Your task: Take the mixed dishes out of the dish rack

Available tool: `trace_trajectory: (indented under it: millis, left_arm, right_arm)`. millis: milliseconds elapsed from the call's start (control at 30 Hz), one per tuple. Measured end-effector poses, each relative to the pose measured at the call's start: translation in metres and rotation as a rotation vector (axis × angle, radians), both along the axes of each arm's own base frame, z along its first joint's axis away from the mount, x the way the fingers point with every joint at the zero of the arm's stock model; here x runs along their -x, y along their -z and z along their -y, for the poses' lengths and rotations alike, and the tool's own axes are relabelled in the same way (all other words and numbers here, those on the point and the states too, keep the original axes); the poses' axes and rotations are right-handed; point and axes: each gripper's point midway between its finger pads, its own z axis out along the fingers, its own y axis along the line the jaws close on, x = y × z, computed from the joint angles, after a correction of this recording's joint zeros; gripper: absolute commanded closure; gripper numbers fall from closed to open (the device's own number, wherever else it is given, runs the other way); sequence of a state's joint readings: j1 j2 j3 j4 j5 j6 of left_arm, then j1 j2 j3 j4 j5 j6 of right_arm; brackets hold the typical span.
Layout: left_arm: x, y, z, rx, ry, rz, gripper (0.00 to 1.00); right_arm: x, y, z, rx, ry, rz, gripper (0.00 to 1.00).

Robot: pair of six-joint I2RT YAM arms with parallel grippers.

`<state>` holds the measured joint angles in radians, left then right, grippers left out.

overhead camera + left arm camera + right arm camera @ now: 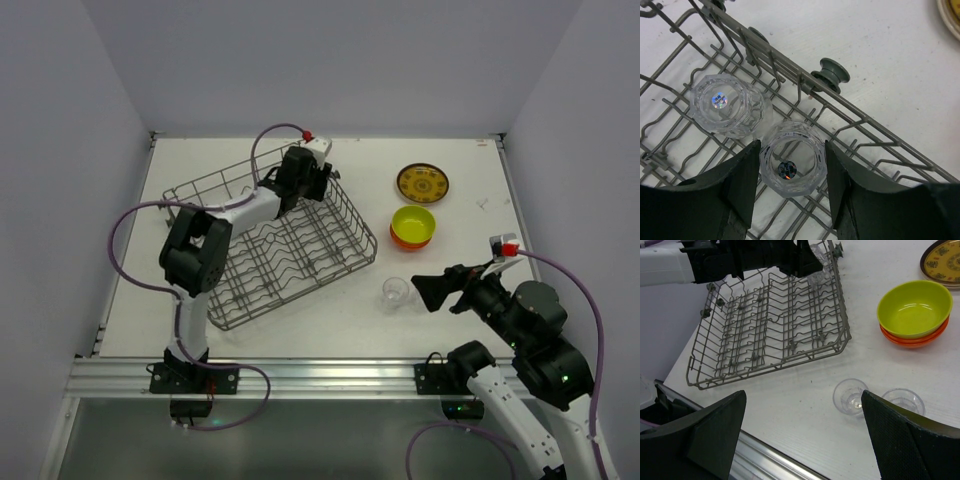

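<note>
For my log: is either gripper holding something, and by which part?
Left gripper flanks a clear glass cup in the dish rack at its side walls; a firm grip cannot be told. Right gripper is open, empty.

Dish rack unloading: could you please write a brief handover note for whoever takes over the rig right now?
Left tool closed, fingers either side of a glass cup in the dish rack's far corner; a second cup sits beside it.
Right tool open, empty, above the table near two unloaded cups.
Done: lime-yellow bowl stacked on orange bowl, patterned plate, all on the table.
Left: the two cups in the rack.
</note>
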<state>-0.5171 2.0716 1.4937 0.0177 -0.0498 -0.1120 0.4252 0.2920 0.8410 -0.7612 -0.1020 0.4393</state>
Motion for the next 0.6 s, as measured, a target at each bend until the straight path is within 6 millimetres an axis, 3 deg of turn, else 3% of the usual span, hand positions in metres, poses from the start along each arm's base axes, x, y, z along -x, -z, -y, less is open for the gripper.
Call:
trace_trajectory:
  millis: [133,333,500,600]
  left_arm:
    - [0.013,-0.035,-0.003,0.040,0.012,0.038,1.00]
    - [0.050,-0.135,-0.008,0.215,0.053,0.190,1.00]
    - [0.121,-0.206,-0.017,0.476,0.138,0.295,1.00]
    - [0.171,-0.231,-0.021,0.660,0.220,0.332,1.00]
  right_arm:
    - [-0.001,0.002,-0.001,0.000,-0.004,-0.002,0.01]
    - [-0.004,0.003,-0.007,-0.021,-0.020,-0.001,0.01]
    - [-0.009,0.003,-0.018,-0.071,-0.048,-0.012,0.01]
    - [-0.015,0.000,-0.034,-0.119,-0.100,-0.027,0.01]
